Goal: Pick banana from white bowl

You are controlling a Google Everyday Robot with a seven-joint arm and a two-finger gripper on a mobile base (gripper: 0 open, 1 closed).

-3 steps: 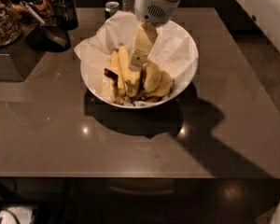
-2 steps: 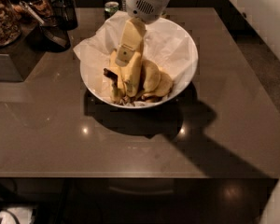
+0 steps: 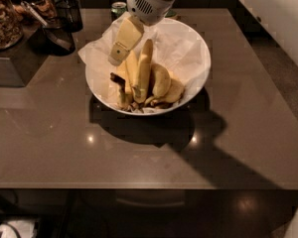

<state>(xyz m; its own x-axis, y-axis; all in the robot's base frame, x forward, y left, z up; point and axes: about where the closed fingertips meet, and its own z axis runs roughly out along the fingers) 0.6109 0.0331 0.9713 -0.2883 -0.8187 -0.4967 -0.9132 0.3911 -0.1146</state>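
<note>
The white bowl (image 3: 198, 81), lined with crumpled white paper, stands at the back middle of the grey table. Several yellow bananas lie in its front half. The banana (image 3: 143, 71), the longest one, slim and nearly straight, leans upright in the middle of the pile with its dark tip low. Shorter and wider curved bananas (image 3: 164, 83) lie to its right. My gripper (image 3: 120, 51) comes down from the white arm at the top and hangs over the bowl's left side, just left of the long banana's upper end. I cannot tell whether it touches the banana.
A green can (image 3: 118, 7) stands right behind the bowl. At the back left are a container of nuts (image 3: 2, 19), a dark scoop (image 3: 59, 37) and a dark cup (image 3: 69, 11). The table's front edge (image 3: 139, 186) runs across the lower part of the view.
My gripper has moved to the left over the bowl, from above the middle of the banana pile to its left side. The bowl has not moved.
</note>
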